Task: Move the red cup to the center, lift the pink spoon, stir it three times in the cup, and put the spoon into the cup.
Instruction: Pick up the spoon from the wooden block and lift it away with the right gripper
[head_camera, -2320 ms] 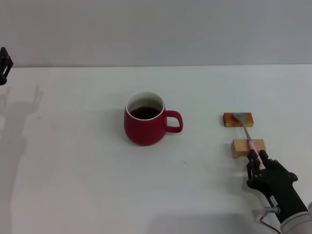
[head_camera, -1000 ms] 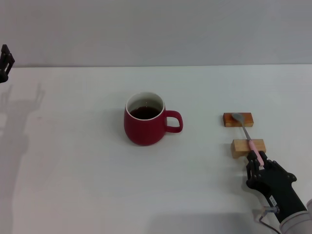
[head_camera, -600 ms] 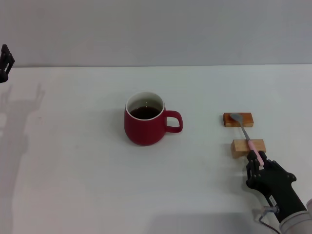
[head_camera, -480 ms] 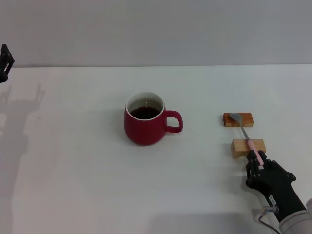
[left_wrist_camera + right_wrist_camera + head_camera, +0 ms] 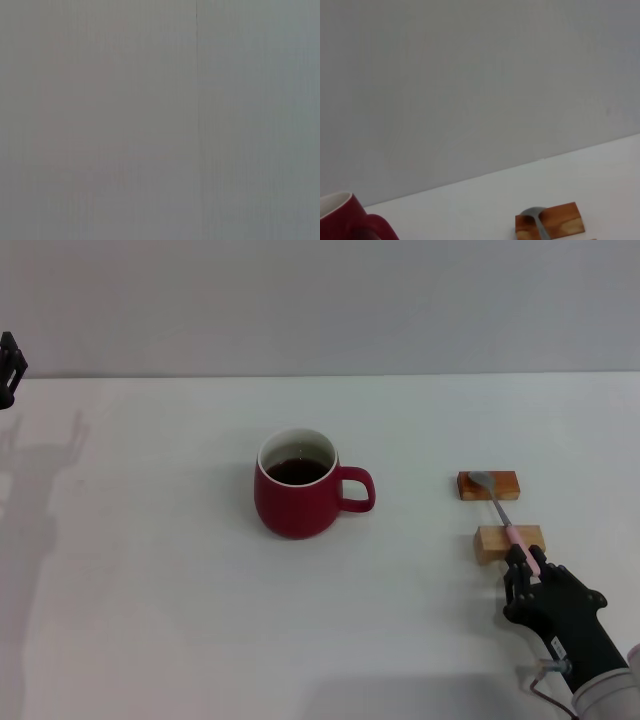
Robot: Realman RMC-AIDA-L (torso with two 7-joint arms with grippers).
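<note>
Right tool (image 5: 524, 565) unmoved, gripping pink spoon (image 5: 505, 523)

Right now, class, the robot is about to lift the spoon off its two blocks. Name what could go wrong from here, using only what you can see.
1. The right tool meets the spoon only at the tip of its thin pink handle, so it might tilt or slip when lifted.
2. The spoon bridges two small wooden blocks; lifting could nudge them.
3. The mug holds dark liquid, so stirring may spill it.
</note>
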